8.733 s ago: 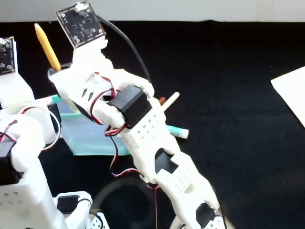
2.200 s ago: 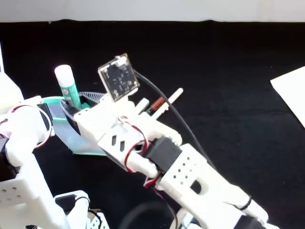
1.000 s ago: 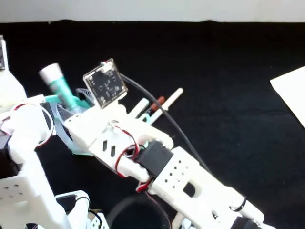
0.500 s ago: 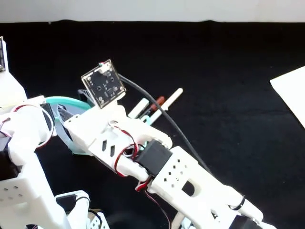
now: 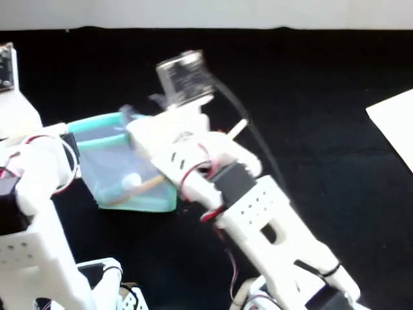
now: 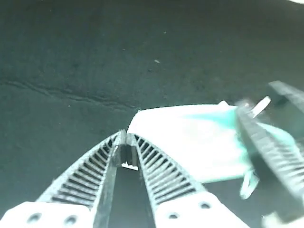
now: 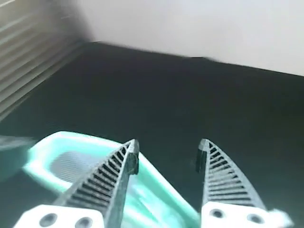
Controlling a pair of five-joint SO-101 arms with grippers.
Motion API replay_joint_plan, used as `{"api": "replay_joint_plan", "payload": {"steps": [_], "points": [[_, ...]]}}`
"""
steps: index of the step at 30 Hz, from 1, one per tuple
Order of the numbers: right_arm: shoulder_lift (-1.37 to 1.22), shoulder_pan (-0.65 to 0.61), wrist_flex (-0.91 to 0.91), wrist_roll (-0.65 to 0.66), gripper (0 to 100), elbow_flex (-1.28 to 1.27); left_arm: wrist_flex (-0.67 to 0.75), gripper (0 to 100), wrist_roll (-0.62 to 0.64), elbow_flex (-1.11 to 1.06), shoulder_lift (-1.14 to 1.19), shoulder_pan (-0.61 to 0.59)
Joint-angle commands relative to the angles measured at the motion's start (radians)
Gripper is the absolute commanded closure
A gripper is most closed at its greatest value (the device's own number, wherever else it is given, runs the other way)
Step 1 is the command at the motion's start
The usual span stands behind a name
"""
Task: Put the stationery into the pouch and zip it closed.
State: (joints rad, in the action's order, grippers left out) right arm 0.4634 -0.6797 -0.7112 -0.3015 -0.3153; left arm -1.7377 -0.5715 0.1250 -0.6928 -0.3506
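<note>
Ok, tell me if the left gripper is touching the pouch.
Touching. The left wrist view shows the left gripper shut on the corner of the pouch, its material pinched in between.

Setting: indoor robotics test bench, lab or hobby room.
Evidence: a table (image 5: pixel 322 84) draped in black cloth; a plain white wall (image 5: pixel 258 11) behind it; my right arm (image 5: pixel 271 223) of white printed plastic, with loose red wires (image 5: pixel 188 183) and a bare camera board (image 5: pixel 185 77); a white sheet (image 5: pixel 395 126) at the table's edge.

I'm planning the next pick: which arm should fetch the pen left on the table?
Right. The right pincer is open above the pouch, near the pen; the left pincer is shut on the pouch's corner.
</note>
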Motion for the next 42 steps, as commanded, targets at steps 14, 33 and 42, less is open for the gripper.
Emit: {"api": "replay_joint_plan", "payload": {"steps": [14, 33, 42], "points": [[-0.479, 0.426, -0.136, -0.252, 80.1, 0.03, -0.015, 99, 0.009, -0.004, -0.005, -0.004], [-0.819, 0.082, -0.274, -0.632, 80.0, 0.42, -0.008, 99, 0.003, -0.094, -0.005, -0.004], [-1.001, 0.094, -0.272, -0.628, 80.0, 0.53, -0.008, 99, 0.003, -0.094, -0.005, -0.004]]}}
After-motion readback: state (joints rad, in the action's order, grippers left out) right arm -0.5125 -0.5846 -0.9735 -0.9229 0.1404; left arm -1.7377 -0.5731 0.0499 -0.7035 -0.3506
